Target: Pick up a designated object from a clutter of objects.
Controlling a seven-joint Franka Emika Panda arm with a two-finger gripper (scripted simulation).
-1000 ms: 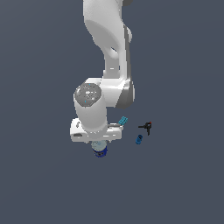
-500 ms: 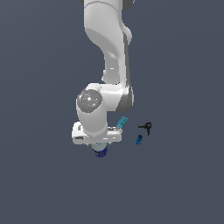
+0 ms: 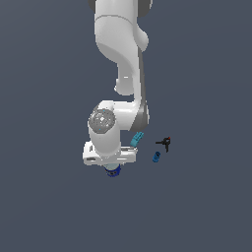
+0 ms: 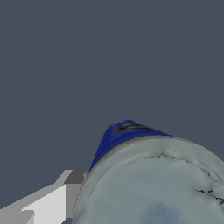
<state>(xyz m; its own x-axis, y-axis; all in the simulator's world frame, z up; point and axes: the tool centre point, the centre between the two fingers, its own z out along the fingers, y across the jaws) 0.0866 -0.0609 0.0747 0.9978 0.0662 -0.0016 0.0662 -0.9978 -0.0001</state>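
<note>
A plain slate-grey floor [image 3: 44, 197] carries a teal block [image 3: 137, 139], a tiny blue cylinder [image 3: 156, 157] and a black red-tipped tool [image 3: 165, 143], set near one another.

No readable text, labels or numbers anywhere (can's dark smudges stay illegible)

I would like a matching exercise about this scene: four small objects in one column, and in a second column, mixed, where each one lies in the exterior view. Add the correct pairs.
Objects:
1. can
2. teal block
3. small cylinder
4. black tool

Places:
A. farthest to the exterior view's right, with a red tip
B. directly under the arm's hand, mostly hidden
C. next to the arm, above the small cylinder in the picture
D. alone on the floor, below the black tool in the picture

Pairs: 1-B, 2-C, 3-D, 4-A
</note>
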